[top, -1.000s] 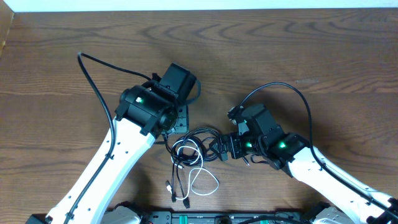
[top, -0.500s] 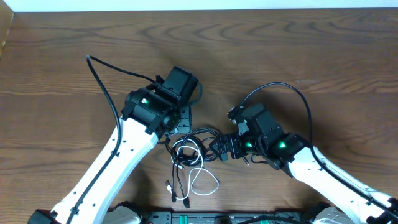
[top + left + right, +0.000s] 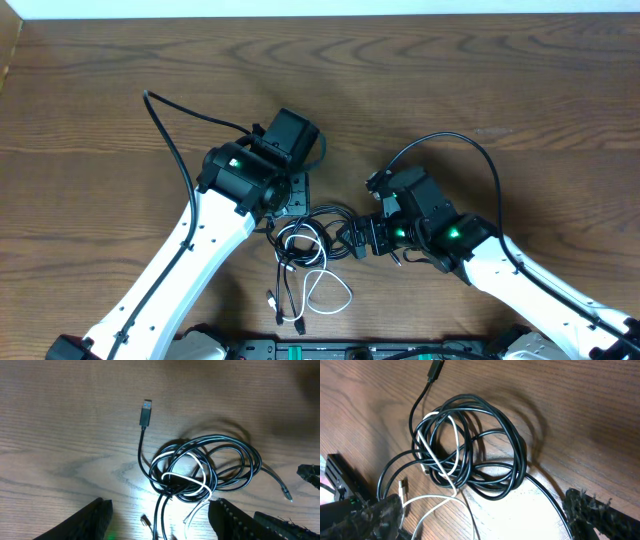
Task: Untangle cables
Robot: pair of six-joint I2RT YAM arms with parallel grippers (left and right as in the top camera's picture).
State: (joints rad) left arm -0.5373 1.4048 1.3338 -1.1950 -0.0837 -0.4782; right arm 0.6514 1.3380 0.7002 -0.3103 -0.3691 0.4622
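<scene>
On grained wood table (image 3: 520, 90), glossy looped black-and-white cables (image 3: 200, 467)

Your table (image 3: 500, 80) is dark wood with open grain and a low satin sheen that shows glare beside the cables. The black cable (image 3: 517, 455) has a smooth, glossy plastic jacket, and the white cable (image 3: 455, 440) looks smooth too. The plug (image 3: 145, 412) ends in bright metal. The pads (image 3: 590, 510) on your right pincer (image 3: 480, 522) look rough, fuzzy and matt black.

Dark wood-grain table (image 3: 520, 90); white strip (image 3: 300, 8) along far edge; glare on wood.
</scene>
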